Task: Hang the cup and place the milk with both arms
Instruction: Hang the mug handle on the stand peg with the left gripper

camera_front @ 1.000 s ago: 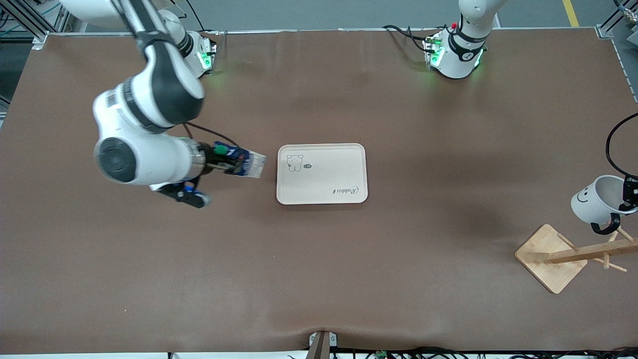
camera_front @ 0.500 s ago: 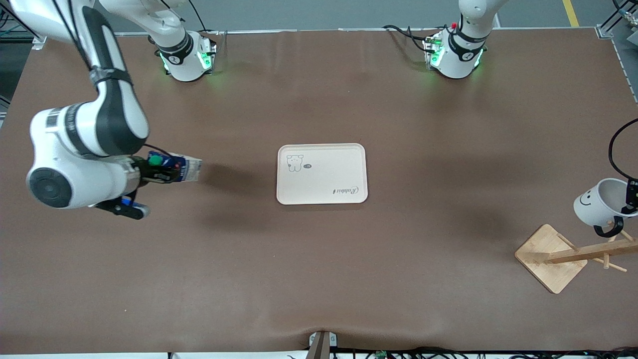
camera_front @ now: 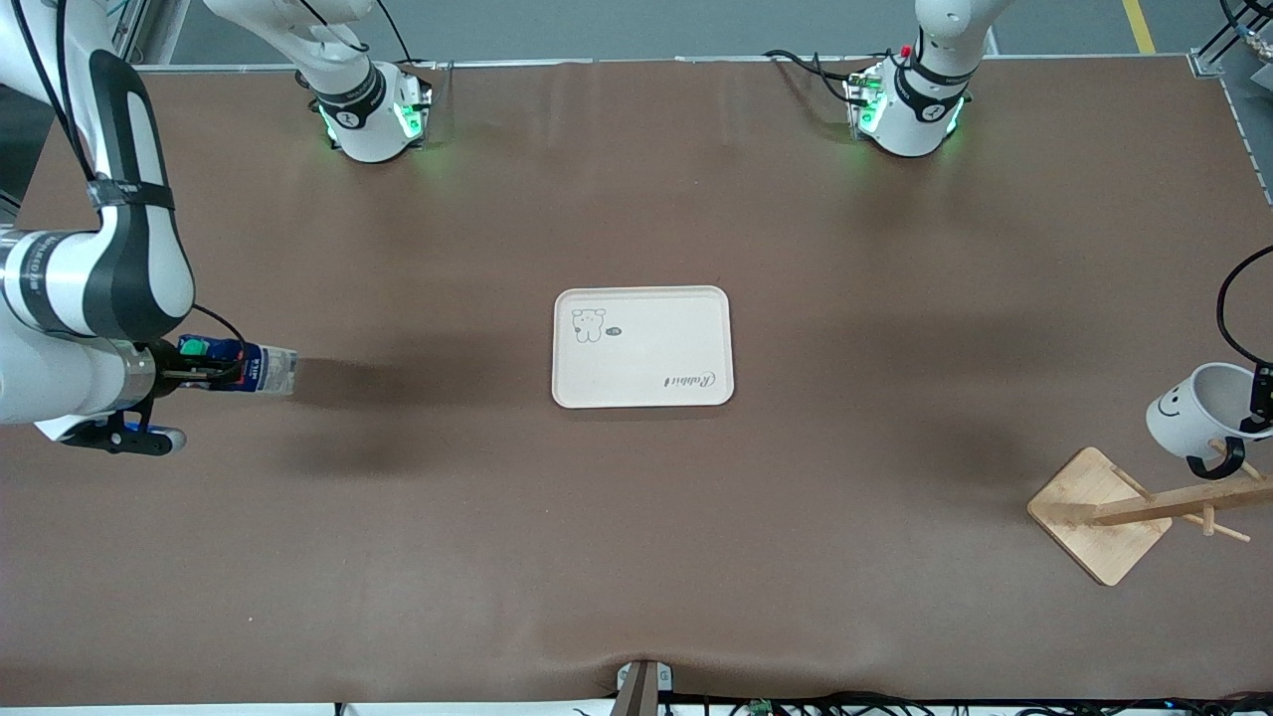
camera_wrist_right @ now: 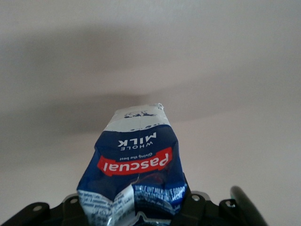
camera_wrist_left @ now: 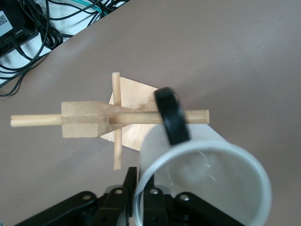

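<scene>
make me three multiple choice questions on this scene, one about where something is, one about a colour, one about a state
1. Where is the cup?
A. on the tray
B. up at the left pincer, its handle around a peg of the wooden rack
C. flat on the table by the right arm's base

2. What colour is the cap of the milk?
A. green
B. yellow
C. white

3. What state is the tray in?
A. holding the milk
B. holding the cup
C. bare, nothing on it

Answers:
1. B: the left wrist view shows the black handle looped over a peg.
2. A: a green cap shows at the carton's end, next to the right pincer.
3. C: only its printed drawing and lettering show, and the milk is up in the right pincer over the right arm's end of the table.
</scene>
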Tool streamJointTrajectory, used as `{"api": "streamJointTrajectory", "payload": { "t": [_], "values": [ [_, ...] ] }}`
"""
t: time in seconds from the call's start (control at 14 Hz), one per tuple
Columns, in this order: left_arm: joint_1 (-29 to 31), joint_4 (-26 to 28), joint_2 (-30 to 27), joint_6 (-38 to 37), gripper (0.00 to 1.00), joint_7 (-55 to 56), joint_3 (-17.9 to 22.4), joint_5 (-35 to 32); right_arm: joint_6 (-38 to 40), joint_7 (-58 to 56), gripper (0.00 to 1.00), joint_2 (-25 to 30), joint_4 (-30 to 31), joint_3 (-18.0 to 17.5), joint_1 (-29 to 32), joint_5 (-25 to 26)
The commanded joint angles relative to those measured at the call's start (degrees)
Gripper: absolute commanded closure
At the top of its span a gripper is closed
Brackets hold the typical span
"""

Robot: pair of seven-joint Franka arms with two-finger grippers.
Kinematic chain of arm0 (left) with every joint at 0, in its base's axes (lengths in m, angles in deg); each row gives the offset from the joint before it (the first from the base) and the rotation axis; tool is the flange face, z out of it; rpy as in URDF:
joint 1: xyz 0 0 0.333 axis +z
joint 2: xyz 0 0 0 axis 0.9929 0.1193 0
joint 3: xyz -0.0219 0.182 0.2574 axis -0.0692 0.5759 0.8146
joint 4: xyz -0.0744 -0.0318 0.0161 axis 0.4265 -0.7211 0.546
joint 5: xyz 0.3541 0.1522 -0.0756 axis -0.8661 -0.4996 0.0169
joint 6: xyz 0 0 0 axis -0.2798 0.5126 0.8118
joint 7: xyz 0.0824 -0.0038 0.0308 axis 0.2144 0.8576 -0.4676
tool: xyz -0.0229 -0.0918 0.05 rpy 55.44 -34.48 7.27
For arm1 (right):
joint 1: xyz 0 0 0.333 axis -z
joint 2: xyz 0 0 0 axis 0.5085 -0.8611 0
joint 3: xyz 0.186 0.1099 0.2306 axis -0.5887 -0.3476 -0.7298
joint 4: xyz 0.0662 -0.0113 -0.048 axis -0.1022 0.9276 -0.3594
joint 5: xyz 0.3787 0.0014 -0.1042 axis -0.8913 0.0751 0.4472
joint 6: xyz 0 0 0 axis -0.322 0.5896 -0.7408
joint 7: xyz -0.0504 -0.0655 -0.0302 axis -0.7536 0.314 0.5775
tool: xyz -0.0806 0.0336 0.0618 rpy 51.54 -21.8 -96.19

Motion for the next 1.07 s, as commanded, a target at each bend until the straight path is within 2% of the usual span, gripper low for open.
{"api": "streamJointTrajectory", "payload": {
  "t": [0.0,0.21,0.57,1.0],
  "values": [
    [0.1,-1.7,0.3,-0.6,0.0,0.7,-0.3,1.5,-2.0,-3.0,1.0,1.0,2.4,-1.2,2.1,1.7],
    [0.0,-1.7,-1.6,-1.6,0.0,5.3,-0.4,3.4,-2.2,-3.0,1.0,1.0,2.6,-1.2,2.2,1.6],
    [-0.4,-1.1,-5.7,-7.5,0.0,16.2,-2.1,3.3,-8.8,-2.8,1.0,0.9,6.8,-1.3,4.4,0.7],
    [-0.4,1.4,-13.3,-16.6,0.0,39.5,-8.2,2.5,-8.9,-2.7,1.0,0.9,8.4,-1.3,6.0,-4.6]
  ]
}}
